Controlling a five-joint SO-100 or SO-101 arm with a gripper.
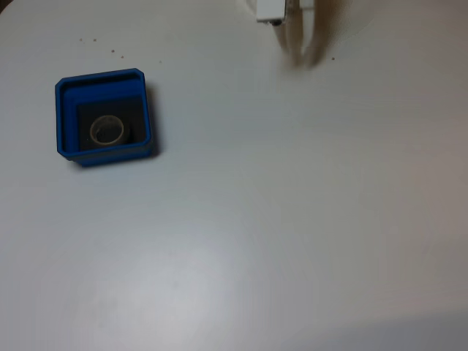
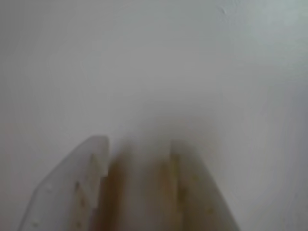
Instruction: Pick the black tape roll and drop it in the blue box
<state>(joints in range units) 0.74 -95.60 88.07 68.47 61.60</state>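
The blue box [image 1: 102,80] sits on the white table at the left of the fixed view. Inside it, the black tape roll [image 1: 108,131] lies flat on the dark floor, its pale inner core showing as a ring. My gripper [image 1: 303,60] hangs at the top edge of that view, far to the right of the box, with its white fingers pointing down at the table. In the wrist view the gripper [image 2: 139,144] rises from the bottom edge, blurred, with a gap between its two fingers [image 2: 82,187] and only bare table showing through.
The white table [image 1: 278,219] spreads wide around the box. A few small dark specks [image 1: 102,45] dot it behind the box.
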